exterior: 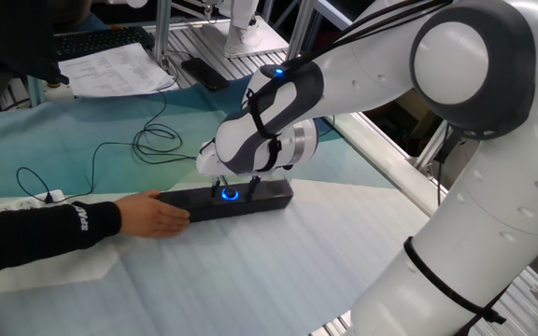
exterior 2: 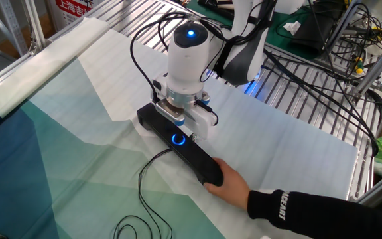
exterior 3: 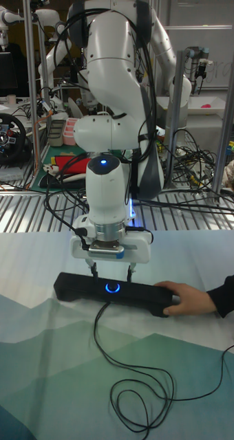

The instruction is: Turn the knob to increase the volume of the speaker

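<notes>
The speaker [exterior: 271, 195] is a long black bar lying on the white and teal cloth, also seen in the other fixed view [exterior 2: 201, 162] and the tall fixed view [exterior 3: 72, 285]. Its knob [exterior: 229, 195] [exterior 2: 178, 139] [exterior 3: 113, 288] glows blue at the middle of the bar. My gripper [exterior: 236, 189] [exterior 2: 186, 126] [exterior 3: 113, 267] points straight down over the knob. It is open, with one finger [exterior 3: 94, 264] on each side of the dial. A person's hand [exterior: 153, 217] [exterior 2: 231, 186] [exterior 3: 186, 299] holds one end of the speaker.
A thin black cable [exterior 3: 131, 385] runs from the speaker and coils on the cloth [exterior: 157, 140]. A plug [exterior: 52, 197] of the white power strip shows above the person's dark sleeve [exterior: 26, 238]. Papers [exterior: 120, 70] lie at the back, and a metal rack [exterior 2: 310, 99] borders the cloth.
</notes>
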`<state>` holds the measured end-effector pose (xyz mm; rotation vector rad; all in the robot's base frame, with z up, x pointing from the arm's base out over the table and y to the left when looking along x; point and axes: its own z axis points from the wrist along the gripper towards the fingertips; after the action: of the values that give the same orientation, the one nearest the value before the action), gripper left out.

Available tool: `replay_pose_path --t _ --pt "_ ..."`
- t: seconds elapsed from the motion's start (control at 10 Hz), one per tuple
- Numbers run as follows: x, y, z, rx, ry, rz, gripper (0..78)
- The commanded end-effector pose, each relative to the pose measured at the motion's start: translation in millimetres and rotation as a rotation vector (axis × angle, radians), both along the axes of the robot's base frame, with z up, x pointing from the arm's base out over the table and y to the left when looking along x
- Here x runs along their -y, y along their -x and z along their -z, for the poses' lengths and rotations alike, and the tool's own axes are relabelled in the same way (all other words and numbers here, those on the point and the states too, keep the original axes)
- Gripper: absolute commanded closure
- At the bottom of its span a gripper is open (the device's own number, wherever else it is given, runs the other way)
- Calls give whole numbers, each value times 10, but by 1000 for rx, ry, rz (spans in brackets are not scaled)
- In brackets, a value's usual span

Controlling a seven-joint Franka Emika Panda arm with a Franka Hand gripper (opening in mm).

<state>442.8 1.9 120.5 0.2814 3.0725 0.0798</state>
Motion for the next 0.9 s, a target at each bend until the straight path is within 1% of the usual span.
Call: replay_pose_path --t 0.1,0.4,0.9 --pt "1 -11 20 4 1 -6 1" --pt "-12 -39 14 4 3 -6 1" --pt "-62 -173 -24 6 4 4 1"
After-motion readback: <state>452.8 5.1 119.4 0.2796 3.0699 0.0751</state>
